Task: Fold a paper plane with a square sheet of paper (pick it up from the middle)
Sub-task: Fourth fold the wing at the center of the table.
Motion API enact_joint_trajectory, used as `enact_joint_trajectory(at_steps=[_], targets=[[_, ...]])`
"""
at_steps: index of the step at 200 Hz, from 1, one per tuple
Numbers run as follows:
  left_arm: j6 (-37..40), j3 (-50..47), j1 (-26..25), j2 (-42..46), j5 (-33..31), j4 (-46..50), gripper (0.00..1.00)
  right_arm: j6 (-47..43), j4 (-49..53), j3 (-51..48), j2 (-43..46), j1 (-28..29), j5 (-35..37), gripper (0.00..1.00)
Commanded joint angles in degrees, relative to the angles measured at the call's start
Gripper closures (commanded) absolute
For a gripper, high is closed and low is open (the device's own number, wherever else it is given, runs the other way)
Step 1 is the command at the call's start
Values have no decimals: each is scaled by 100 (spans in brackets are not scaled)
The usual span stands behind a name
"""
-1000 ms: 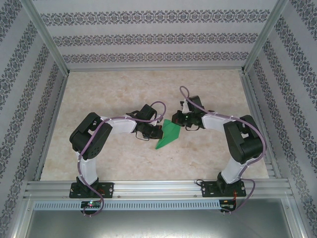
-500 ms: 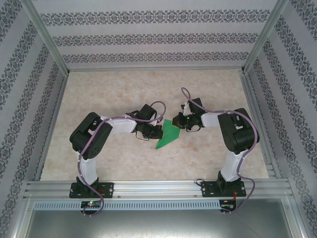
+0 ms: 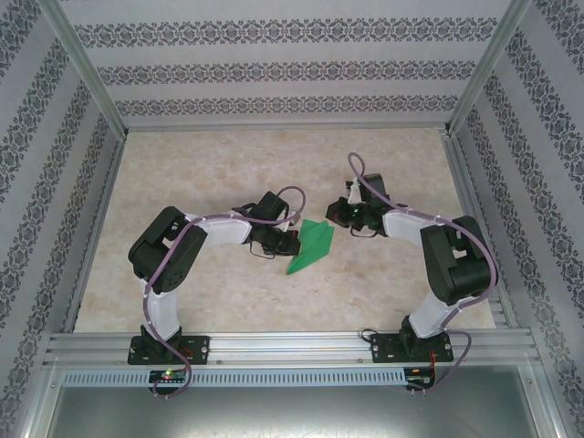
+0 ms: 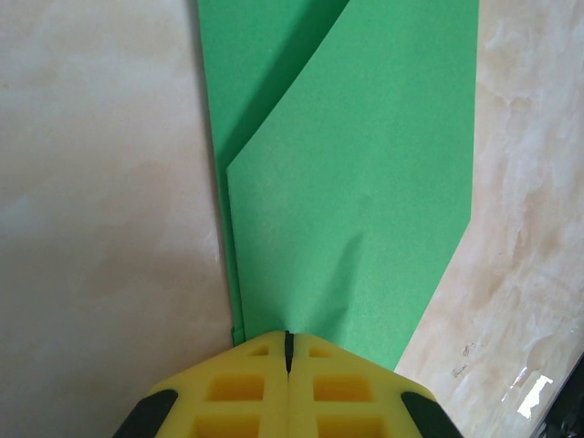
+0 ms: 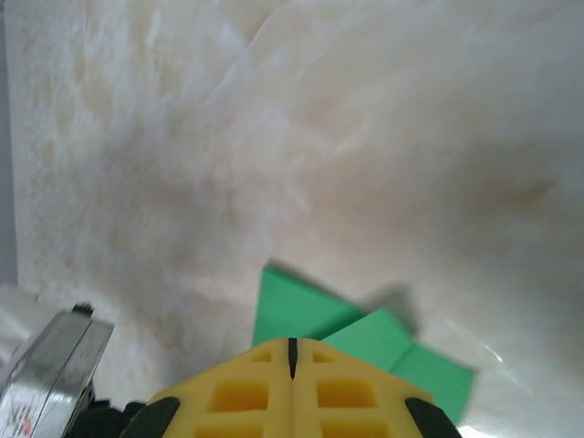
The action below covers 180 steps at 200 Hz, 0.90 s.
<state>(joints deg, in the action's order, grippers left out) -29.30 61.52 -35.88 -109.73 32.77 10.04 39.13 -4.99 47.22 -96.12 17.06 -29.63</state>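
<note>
**Folded bright green paper sheet [image 3: 310, 250] [image 4: 365, 201] [image 5: 297, 312] flanked by two grippers**

It lies flat on the beige marbled tabletop [image 3: 228, 164]. The left gripper [image 3: 292, 242] [image 4: 287, 343], clenched, touches its left edge. The right gripper [image 3: 341, 217] [image 5: 292, 350], clenched too, sits just beside its right corner.

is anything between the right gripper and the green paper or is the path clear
Nothing visible stands in the way. Bare table lies between the shut right gripper and the folded green paper. The left gripper, also shut, sits at the paper's opposite edge, out of that path.
</note>
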Motion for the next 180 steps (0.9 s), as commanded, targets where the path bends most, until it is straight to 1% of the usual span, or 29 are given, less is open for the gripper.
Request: enact_joint_trajectory(at_steps=[1, 25, 39, 70, 117, 167, 180], targets=[[56, -129, 37, -304, -199, 938, 100, 305, -217, -181, -111, 362, -99, 100], [28, -115, 37, -309, -177, 910, 100, 482, -429, -146, -403, 685, -158, 100], [21, -126, 36, -292, -174, 890, 100, 571, -522, -141, -586, 767, -183, 100], [3, -106, 31, -228, -166, 868, 100, 693, -613, -232, -853, 804, -172, 100], [-65, 123, 30, 1, 3, 736, 100, 498, -116, -236, -1079, 773, 187, 100], [-749, 1, 19, 508, 355, -51, 100, 436, 111, -206, -1302, 772, 361, 100], [-958, -97, -7, 578, 383, -228, 98, 432, 117, -205, -1333, 774, 383, 100]])
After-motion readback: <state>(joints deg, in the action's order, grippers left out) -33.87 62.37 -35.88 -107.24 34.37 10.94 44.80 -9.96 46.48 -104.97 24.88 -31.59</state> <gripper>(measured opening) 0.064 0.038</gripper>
